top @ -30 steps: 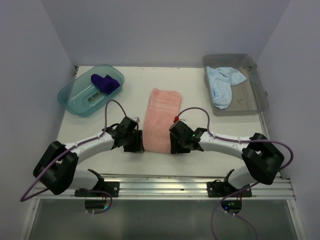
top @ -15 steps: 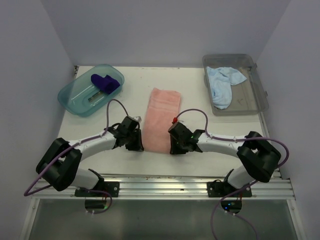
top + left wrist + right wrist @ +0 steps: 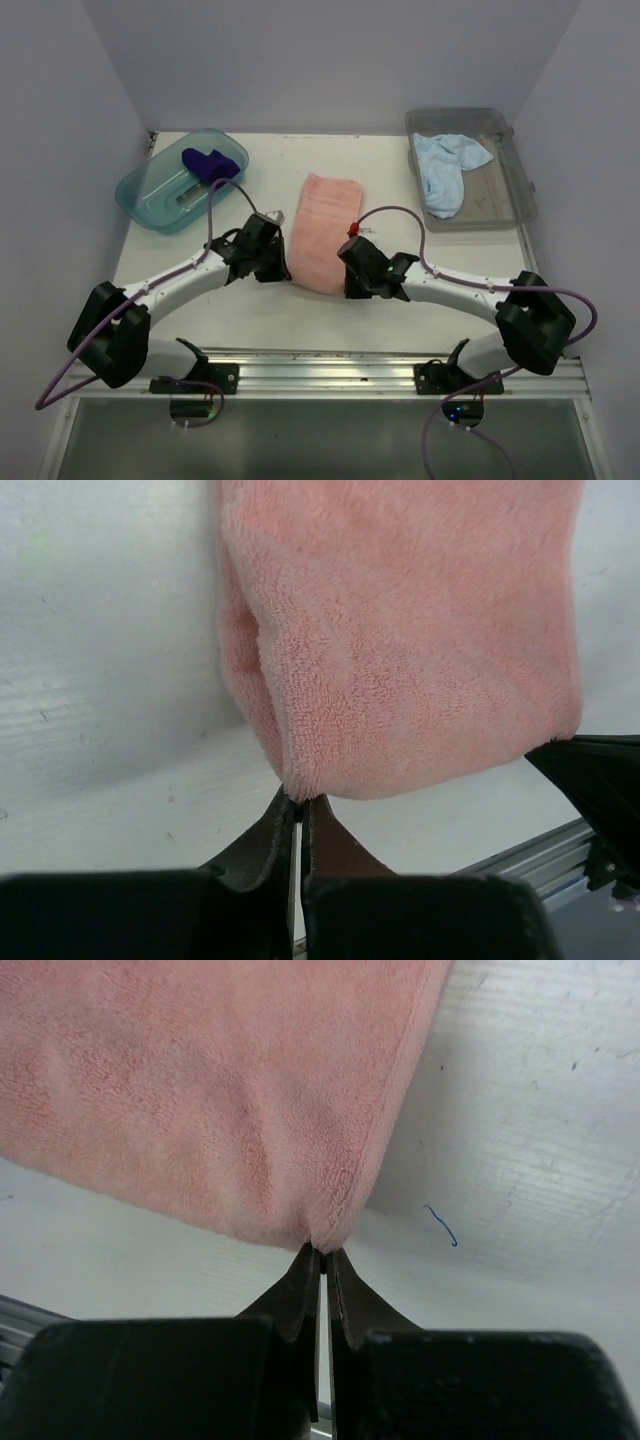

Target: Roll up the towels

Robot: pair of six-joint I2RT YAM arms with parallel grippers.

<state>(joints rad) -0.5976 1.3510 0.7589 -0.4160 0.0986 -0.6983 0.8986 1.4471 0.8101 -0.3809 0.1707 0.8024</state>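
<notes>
Soft, even light makes the white bench [image 3: 370, 165] look bright, shadows are pale, and all three pictures look sharp.

We see the left gripper [image 3: 282, 272] and right gripper [image 3: 349, 289] at the near corners of the pink towel [image 3: 326, 222] — purple towel [image 3: 208, 165] in the teal tub [image 3: 138, 203], blue towel [image 3: 443, 167] in the grey bin [image 3: 502, 198].

The pink towel [image 3: 400, 630] is plush, fuzzy cloth with a fine soft nap, and the table [image 3: 520, 1110] is matt white, a bit scuffed and streaky like painted wood. The teal tub [image 3: 140, 197] is glossy see-through plastic, the grey bin [image 3: 500, 197] is clear plastic too, and the front rail [image 3: 330, 370] looks like dull metal.
</notes>
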